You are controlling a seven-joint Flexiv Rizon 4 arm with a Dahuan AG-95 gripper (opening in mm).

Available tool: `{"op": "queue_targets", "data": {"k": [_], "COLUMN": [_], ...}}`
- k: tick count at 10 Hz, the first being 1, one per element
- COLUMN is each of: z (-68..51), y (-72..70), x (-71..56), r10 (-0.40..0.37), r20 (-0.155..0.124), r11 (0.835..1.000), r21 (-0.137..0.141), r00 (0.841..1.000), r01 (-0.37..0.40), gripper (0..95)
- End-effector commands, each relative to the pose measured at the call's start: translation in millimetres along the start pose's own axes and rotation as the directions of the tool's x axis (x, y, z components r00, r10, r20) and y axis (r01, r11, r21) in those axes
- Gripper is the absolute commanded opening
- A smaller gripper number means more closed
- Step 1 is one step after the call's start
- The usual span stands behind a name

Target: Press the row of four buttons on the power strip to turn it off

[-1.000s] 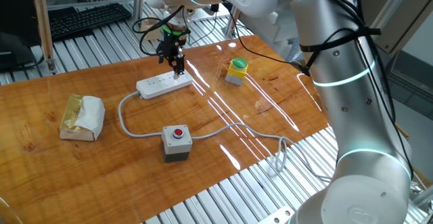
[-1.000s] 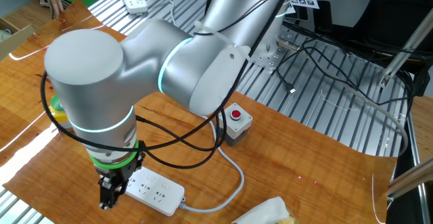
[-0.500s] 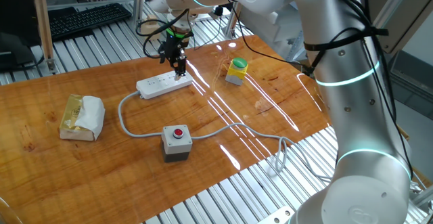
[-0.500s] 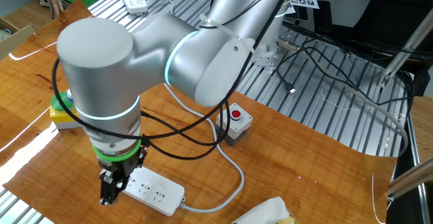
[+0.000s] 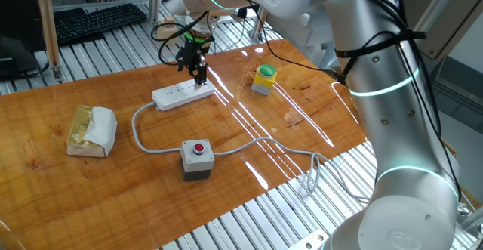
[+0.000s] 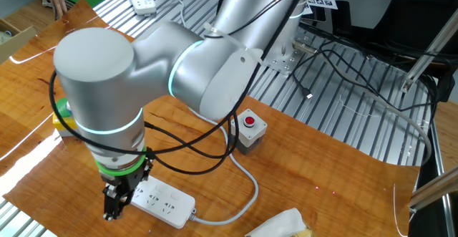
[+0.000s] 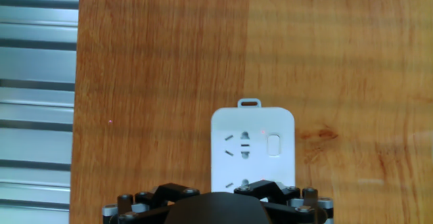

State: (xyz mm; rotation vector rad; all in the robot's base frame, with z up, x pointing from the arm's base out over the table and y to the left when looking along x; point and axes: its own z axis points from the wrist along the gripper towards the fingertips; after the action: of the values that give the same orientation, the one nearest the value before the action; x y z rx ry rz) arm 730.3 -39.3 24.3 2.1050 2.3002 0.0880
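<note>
the gripper (image 5: 201,76) points straight down over one end of the power strip (image 5: 181,94), the end far from the grey cable (image 5: 143,140). in the pictures the fingertips are too small and too dark to show a gap; the jaws seem to be at their widest, and nothing is held between them. whether a tip touches the strip i cannot tell.

the power strip lies flat on the wooden table (image 5: 302,114), at about 11 o'clock from the grey box with the red button (image 5: 198,159). in the hand view the strip's end (image 7: 252,149) fills the lower middle, with one small pale button (image 7: 273,145) at 3 o'clock of the socket holes; the rest of the row is hidden under the hand.

the yellow-green button block (image 5: 264,79) stands at 3 o'clock of the strip, well apart.
</note>
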Motion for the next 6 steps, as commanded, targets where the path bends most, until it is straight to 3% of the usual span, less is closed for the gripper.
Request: {"op": "queue_targets", "data": {"k": [1, 6], "z": [1.2, 4.6], "y": [1.9, 3.9], "x": [-0.3, 0.2], "r10": [0.0, 0.001], "r20": [-0.001, -0.001], "r11": [1.0, 1.0], "r21": [0.004, 0.003], "r00": [1.0, 1.0], "r01": [0.0, -0.001], "gripper": [95.0, 95.0]}}
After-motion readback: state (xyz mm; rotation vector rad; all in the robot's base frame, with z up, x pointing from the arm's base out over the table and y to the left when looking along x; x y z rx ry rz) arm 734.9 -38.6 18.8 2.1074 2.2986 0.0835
